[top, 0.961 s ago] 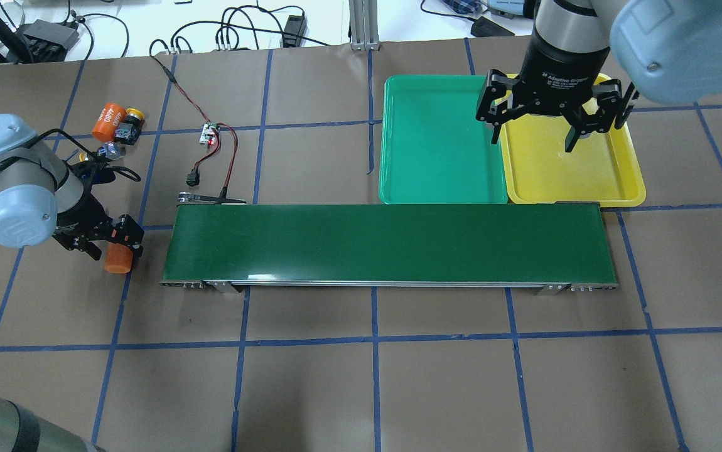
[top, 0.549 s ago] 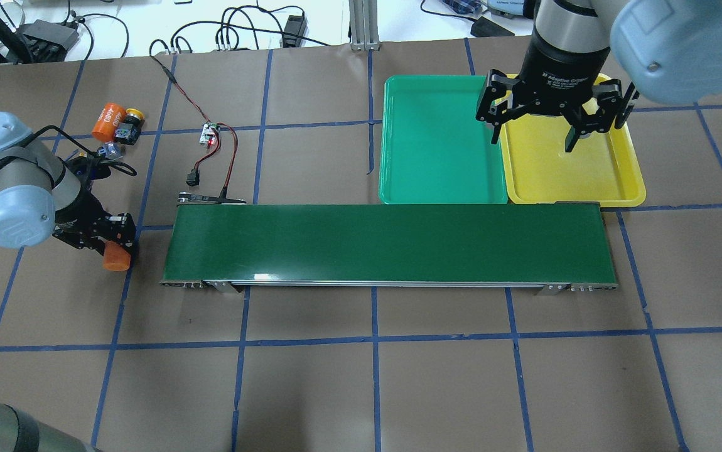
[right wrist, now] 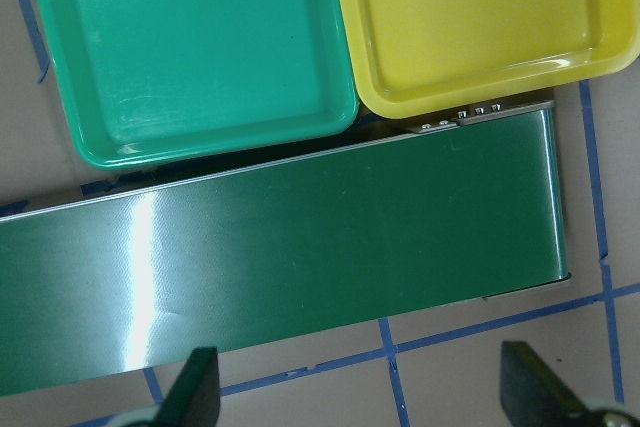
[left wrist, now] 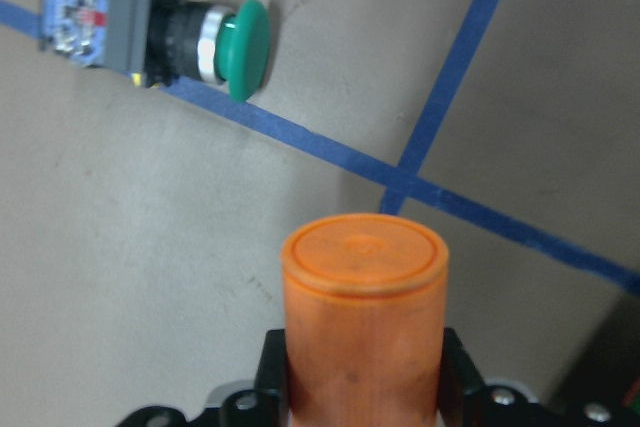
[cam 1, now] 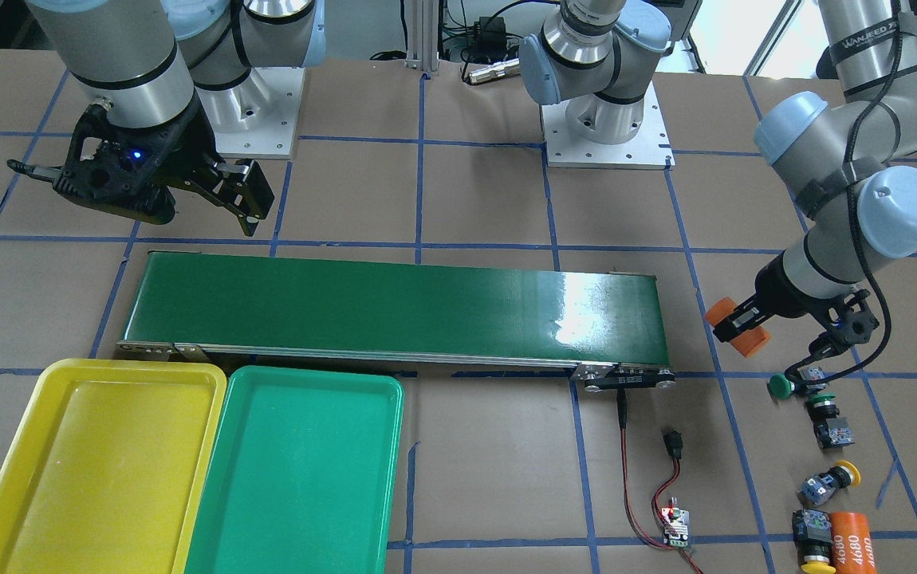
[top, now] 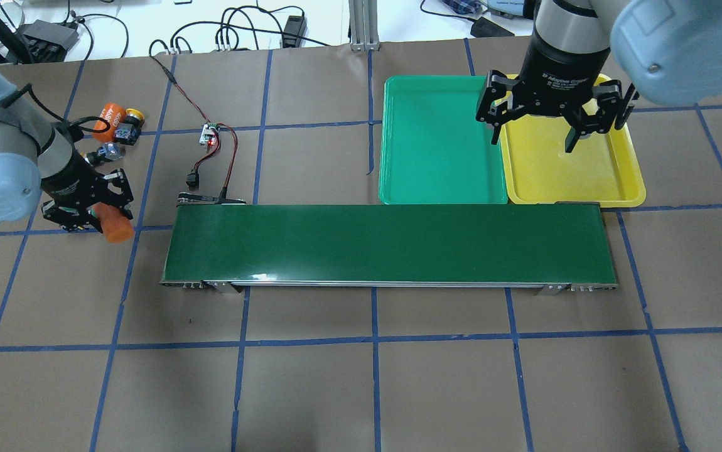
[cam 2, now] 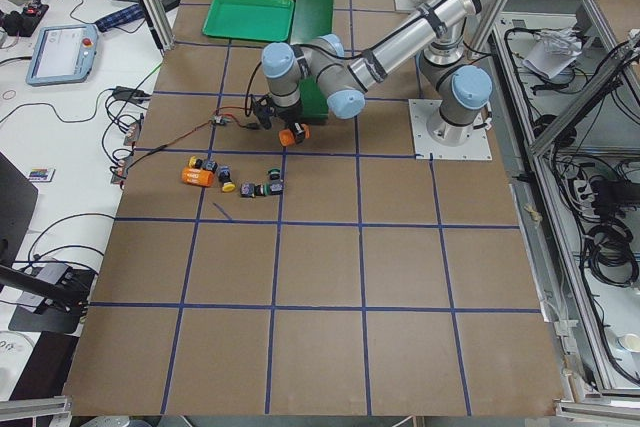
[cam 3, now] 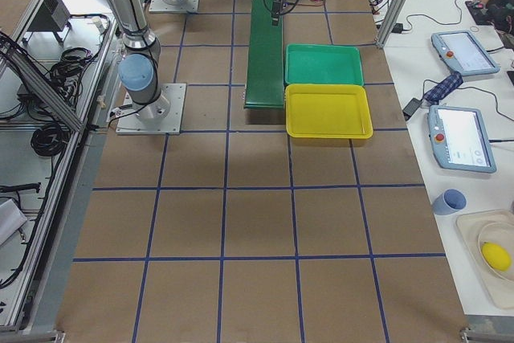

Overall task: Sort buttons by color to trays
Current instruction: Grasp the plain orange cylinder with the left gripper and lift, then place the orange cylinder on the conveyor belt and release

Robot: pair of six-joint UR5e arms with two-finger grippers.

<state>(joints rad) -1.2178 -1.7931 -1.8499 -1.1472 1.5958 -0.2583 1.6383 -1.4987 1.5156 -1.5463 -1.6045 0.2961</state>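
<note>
The left gripper (cam 1: 736,319) is clamped on an orange cylinder (left wrist: 362,332); a green button (cam 1: 785,385) lies on the table (cam 1: 490,462) just beside it, the other buttons (cam 1: 828,484) farther off. The right gripper (top: 532,142) hangs spread wide near the green tray (top: 439,150) and yellow tray (top: 587,179).

the left gripper (cam 1: 736,322) tilts downward from a bent wrist, its fingers (left wrist: 270,372) clamped on either side of a smooth orange plastic cylinder (left wrist: 362,307). the right gripper (top: 533,137) hangs pointing straight down, its fingers (right wrist: 196,387) spread wide apart.
</note>
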